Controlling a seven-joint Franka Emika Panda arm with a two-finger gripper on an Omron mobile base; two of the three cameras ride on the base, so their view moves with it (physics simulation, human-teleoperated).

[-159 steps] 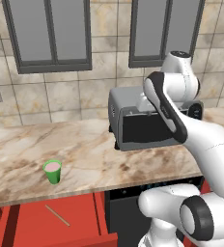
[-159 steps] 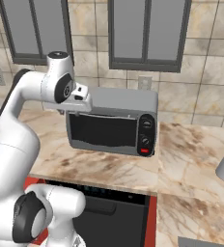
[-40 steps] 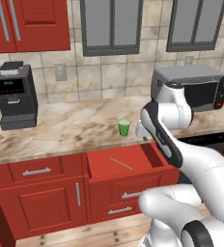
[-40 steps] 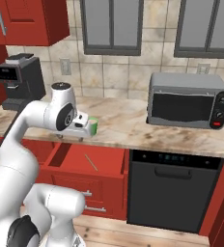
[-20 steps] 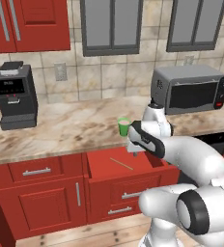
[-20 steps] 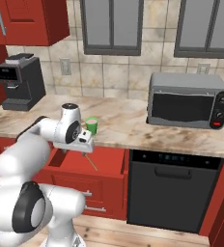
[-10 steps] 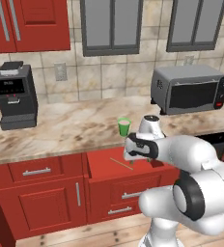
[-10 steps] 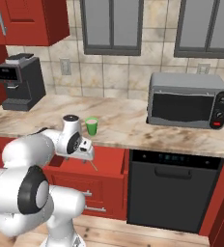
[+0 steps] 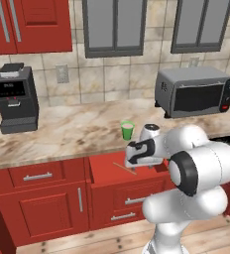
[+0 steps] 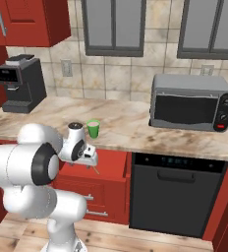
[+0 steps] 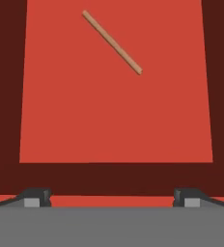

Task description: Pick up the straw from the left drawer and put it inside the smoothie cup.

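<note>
The tool point(image 11: 112, 198), fingers spread apart, faces the left drawer point(image 11: 61, 120), where the straw point(image 11: 112, 42) lies flat, diagonal.

The arm is folded low and forward, with the wrist bent so that the end effector point(image 9: 132, 161) is pointed downward. The fingertips point(image 11: 35, 197) are held wide apart, and nothing is gripped between them.

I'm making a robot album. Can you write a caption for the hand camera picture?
Open pincer hovers above the red left drawer, with the straw lying slantwise on its floor ahead.
</note>
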